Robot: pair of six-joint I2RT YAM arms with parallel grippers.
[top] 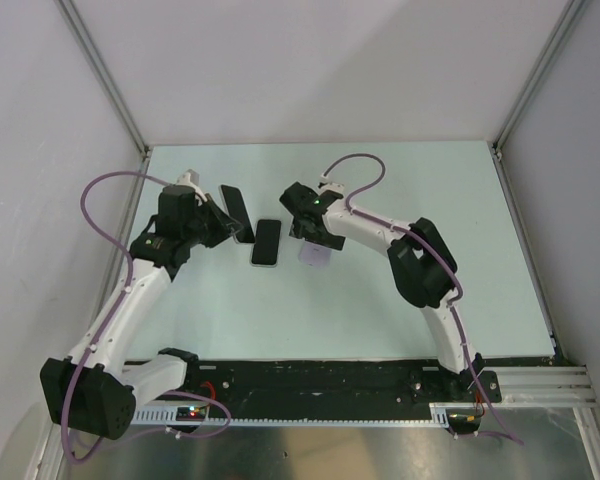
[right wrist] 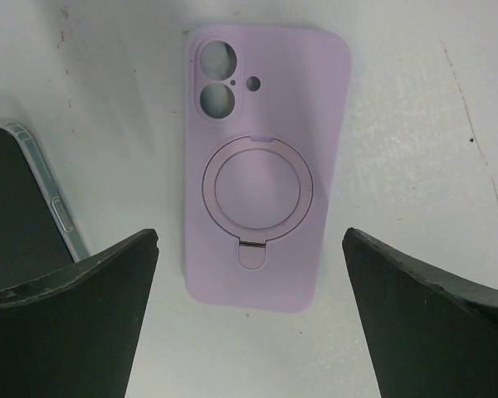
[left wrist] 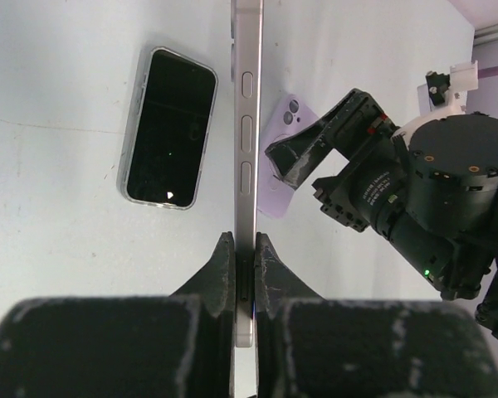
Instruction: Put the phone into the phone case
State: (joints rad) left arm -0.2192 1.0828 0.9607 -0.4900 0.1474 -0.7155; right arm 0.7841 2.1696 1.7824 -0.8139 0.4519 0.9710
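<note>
My left gripper [left wrist: 245,269] is shut on a phone [left wrist: 247,124] and holds it edge-on above the table, its side buttons facing the camera. In the top view the phone [top: 236,211] sticks out of the left gripper [top: 220,225] at the back left. A lilac phone case [right wrist: 261,166] lies back-up on the table, its ring stand showing. My right gripper [right wrist: 251,240] is open above it, with one finger on each side of the case's lower end. In the top view the case [top: 313,256] peeks out under the right gripper [top: 315,235].
A second phone with a dark screen in a clear case [top: 267,242] lies flat between the two grippers. It also shows in the left wrist view [left wrist: 168,126] and at the left edge of the right wrist view [right wrist: 21,207]. Walls enclose the table on three sides.
</note>
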